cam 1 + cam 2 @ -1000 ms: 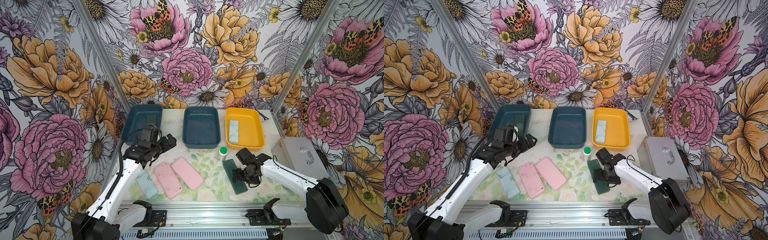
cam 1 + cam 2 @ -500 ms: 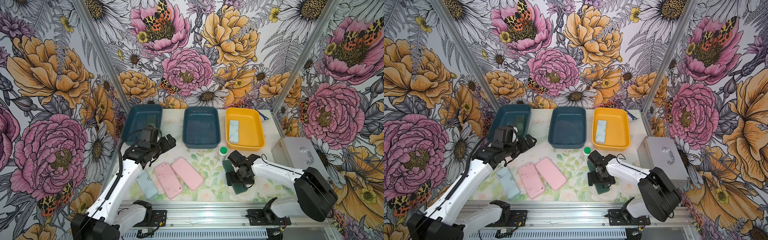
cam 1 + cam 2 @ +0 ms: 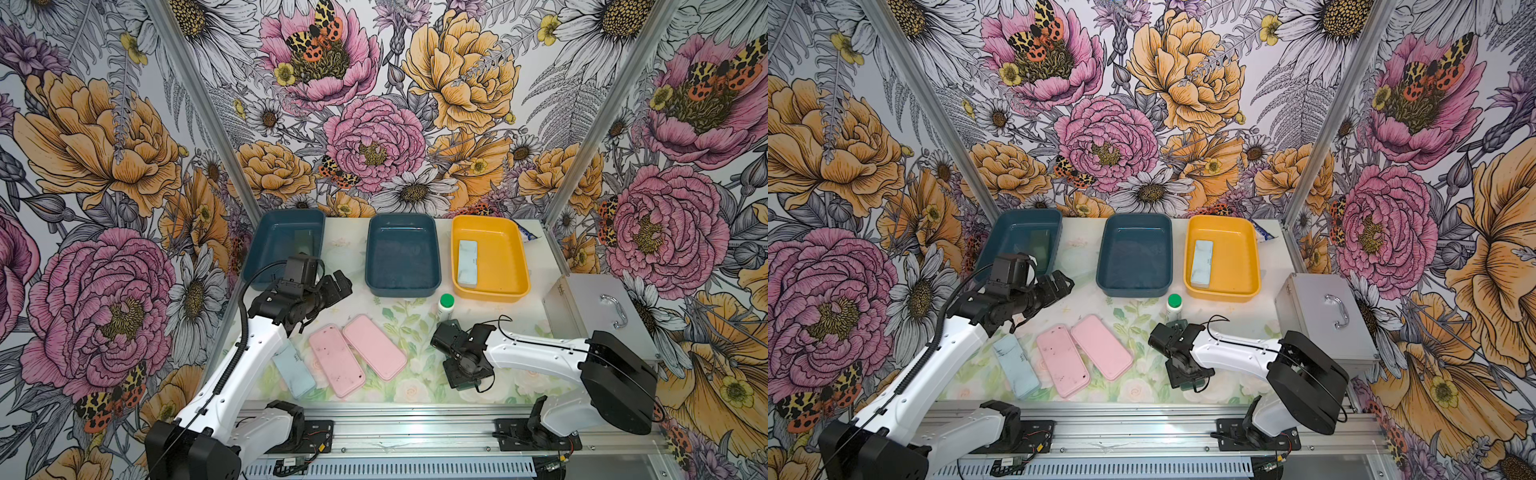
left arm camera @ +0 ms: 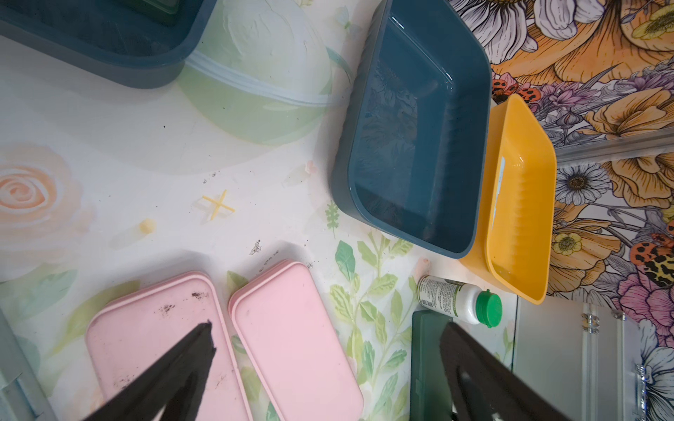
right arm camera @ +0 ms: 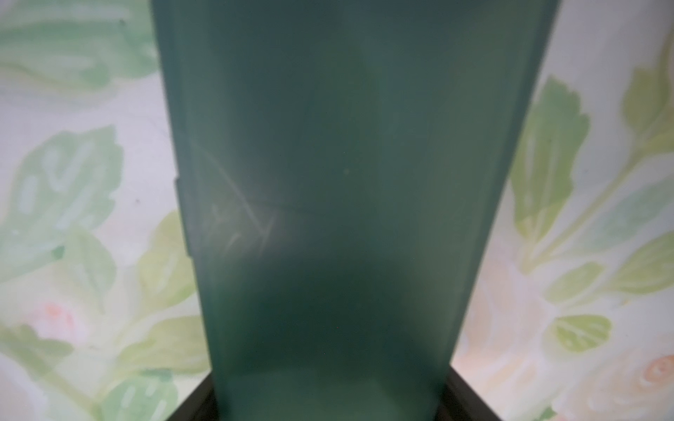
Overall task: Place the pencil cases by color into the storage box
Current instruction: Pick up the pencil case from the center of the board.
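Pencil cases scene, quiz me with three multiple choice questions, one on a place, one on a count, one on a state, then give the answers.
1. Which tray holds a blue case?
A. the yellow tray
B. the middle tray
C. the left tray

2. How many pink cases lie on the table?
A. one
B. two
C. three

3. The left gripper is:
A. open, holding nothing
B. shut on a pink case
C. shut on a blue case

Answers:
1 A: both top views show the blue case lying inside the yellow tray.
2 B: two pink cases lie side by side on the table.
3 A: the left wrist view shows its fingers wide apart with nothing gripped.
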`<action>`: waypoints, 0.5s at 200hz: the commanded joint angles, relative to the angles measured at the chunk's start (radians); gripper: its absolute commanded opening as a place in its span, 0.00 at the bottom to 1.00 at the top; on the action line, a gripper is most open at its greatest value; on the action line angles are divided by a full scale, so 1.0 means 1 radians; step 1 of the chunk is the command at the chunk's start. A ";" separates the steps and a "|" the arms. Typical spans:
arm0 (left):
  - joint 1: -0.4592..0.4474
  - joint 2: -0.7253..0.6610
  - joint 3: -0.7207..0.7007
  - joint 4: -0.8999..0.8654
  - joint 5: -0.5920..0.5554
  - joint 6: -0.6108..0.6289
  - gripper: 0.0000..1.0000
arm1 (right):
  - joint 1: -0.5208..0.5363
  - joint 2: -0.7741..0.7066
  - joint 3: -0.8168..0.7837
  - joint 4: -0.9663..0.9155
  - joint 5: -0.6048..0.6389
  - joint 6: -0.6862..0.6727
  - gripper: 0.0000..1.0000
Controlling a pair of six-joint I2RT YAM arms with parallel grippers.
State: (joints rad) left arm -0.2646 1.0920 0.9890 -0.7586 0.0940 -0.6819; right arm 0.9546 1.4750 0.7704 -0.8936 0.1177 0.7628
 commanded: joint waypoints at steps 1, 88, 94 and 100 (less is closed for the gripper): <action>0.013 0.001 -0.009 0.002 -0.008 0.018 0.99 | 0.036 0.042 0.011 -0.002 0.023 0.043 0.68; 0.024 0.062 -0.029 0.002 0.146 0.001 0.99 | 0.227 0.066 0.255 -0.035 -0.055 0.096 0.57; 0.028 0.072 -0.029 0.004 0.175 -0.004 0.99 | 0.232 0.070 0.278 -0.040 -0.056 0.097 0.57; 0.032 0.082 -0.029 0.010 0.204 -0.011 0.99 | 0.234 0.072 0.303 -0.041 -0.059 0.096 0.57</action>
State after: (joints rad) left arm -0.2508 1.1423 0.9703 -0.7589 0.1726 -0.6800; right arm 1.1656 1.5383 0.9657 -0.9298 0.0700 0.8330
